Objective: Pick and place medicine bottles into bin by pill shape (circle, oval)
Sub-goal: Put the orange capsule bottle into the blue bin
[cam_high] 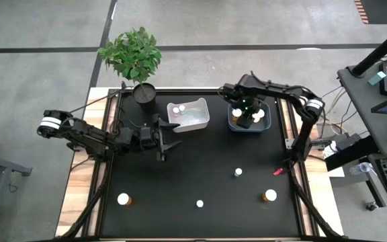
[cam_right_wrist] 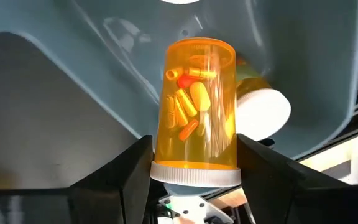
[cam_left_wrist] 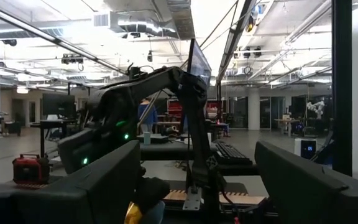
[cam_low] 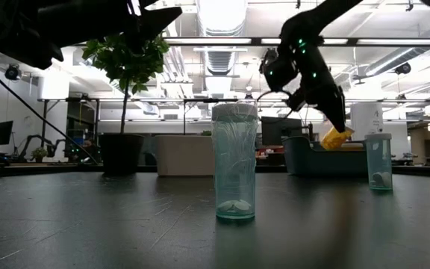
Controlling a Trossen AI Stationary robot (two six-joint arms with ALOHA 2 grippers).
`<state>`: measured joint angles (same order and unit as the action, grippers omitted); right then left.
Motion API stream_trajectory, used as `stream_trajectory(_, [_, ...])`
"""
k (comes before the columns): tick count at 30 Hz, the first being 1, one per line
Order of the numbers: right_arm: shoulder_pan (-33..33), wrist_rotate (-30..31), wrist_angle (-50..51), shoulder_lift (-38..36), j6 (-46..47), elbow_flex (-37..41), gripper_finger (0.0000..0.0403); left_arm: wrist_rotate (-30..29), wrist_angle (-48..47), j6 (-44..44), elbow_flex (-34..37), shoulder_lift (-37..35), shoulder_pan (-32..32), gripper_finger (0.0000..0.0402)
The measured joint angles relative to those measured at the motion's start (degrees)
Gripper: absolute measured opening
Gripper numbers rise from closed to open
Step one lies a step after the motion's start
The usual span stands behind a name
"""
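My right gripper [cam_high: 250, 115] is over the blue bin [cam_high: 234, 125] at the table's far right, shut on an amber bottle [cam_right_wrist: 197, 106] with a white cap and oval pills inside. The bottle also shows in the low view [cam_low: 337, 138]. A white-capped bottle [cam_right_wrist: 263, 112] lies in the blue bin. My left gripper [cam_high: 164, 144] is open and empty, just near of the white bin [cam_high: 197, 121], which holds bottles [cam_high: 179, 107]. Several bottles stand upright on the mat: [cam_high: 123, 199], [cam_high: 199, 203], [cam_high: 238, 172], [cam_high: 270, 195]. My right gripper pinches the amber bottle between its two fingers, on the body just beside the white cap [cam_right_wrist: 166, 158]. The fingers come from above, slanting down into the bin. The cap end faces my wrist and the bottle's base points down into the blue bin, clear of the table.
A potted plant [cam_high: 140, 64] stands at the far edge, left of the white bin. A small red object [cam_high: 278, 172] lies near the table's right edge. The mat's middle [cam_high: 200, 161] is bare between the bins and the standing bottles.
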<state>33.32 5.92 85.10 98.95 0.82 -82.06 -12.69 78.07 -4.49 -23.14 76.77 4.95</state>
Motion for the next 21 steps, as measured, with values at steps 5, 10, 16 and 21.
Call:
stream_trajectory(5, [0.15, 0.23, -0.07, 2.55, -0.72, 0.04, 0.0201, 0.00, -0.19, 0.00, 0.00, 0.00, 0.00, 0.0302])
stream_trajectory(10, [0.25, 0.28, -0.44, 4.39, -0.85, 0.04, 0.0201, 0.00, -0.60, 0.00, 0.00, 0.00, 0.00, 0.0302])
stream_trajectory(16, [0.26, 0.32, -2.72, 5.12, -0.60, 0.07, 0.0201, -0.01, -0.62, -0.42, 0.00, 0.00, 0.00, 0.0302])
stream_trajectory(21, [0.46, 0.88, -3.74, 5.12, -0.46, 0.07, 0.0206, 0.00, -0.62, -0.42, 0.00, 0.00, 0.00, 0.0302])
